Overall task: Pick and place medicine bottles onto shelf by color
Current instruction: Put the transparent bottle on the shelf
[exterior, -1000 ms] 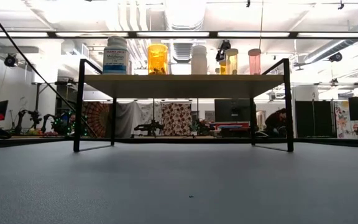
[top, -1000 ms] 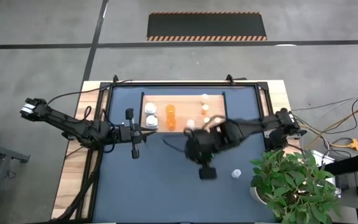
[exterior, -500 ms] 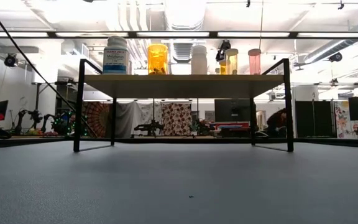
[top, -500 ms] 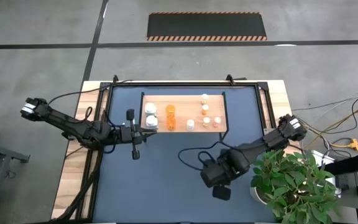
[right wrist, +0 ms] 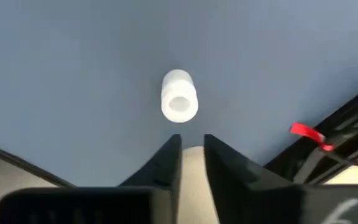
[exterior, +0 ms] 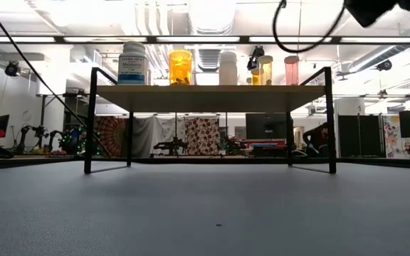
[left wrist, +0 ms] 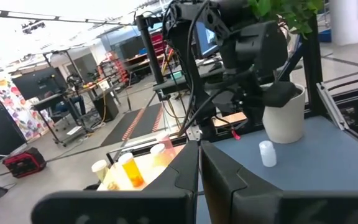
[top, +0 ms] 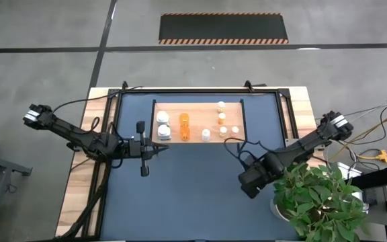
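Note:
The shelf [top: 199, 113] stands at the table's far middle with several medicine bottles on top, white ones [top: 162, 126] at its left and orange ones [top: 185, 126] beside them. In the low view they stand in a row [exterior: 180, 67]. One white bottle [right wrist: 179, 102] stands upright on the blue table, straight below my right gripper [right wrist: 191, 144], which points down with a narrow gap between its fingers. The high view hides that bottle under my right gripper [top: 251, 181]. My left gripper [top: 158, 148] is shut and empty, level, at the shelf's near left corner.
A potted plant [top: 318, 202] in a pale pot [left wrist: 284, 115] stands at the table's near right corner, close beside my right arm. The shelf's black legs [exterior: 90, 121] rise from the table. Bare blue tabletop [top: 180, 202] stretches along the near side.
My right gripper has swung from the middle of the table toward its right edge and come down, rolling its wrist, until it hangs over the loose white bottle by the plant. Its arm now shows at the top of the low view.

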Controlling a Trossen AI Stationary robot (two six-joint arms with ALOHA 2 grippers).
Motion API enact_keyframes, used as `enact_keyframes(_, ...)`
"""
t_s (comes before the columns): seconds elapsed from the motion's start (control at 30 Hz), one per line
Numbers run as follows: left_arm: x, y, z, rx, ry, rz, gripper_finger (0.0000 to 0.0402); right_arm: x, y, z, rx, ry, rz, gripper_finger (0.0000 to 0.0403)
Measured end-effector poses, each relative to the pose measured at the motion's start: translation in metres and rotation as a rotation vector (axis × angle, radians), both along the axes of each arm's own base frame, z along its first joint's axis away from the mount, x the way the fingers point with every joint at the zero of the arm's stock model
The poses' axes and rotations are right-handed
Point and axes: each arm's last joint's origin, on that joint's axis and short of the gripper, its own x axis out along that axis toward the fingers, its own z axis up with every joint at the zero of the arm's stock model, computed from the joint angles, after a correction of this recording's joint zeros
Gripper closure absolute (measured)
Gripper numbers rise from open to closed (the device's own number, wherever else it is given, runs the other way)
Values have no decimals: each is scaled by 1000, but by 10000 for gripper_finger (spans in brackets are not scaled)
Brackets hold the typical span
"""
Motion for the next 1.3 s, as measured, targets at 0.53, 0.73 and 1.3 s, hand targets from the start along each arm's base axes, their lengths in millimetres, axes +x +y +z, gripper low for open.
enact_keyframes(0.53, 0, 0, 0, 8, 0, 1, 402, -11, -4, -68, -5, 20, -38, 140)
enact_keyframes(0.73, 0, 0, 0, 8, 0, 2, 402, -8, -3, -68, 9, -12, -31, 136)
enact_keyframes(1.3, 0, 0, 0, 8, 0, 2, 402, -2, 7, -64, 13, -27, -62, 153)
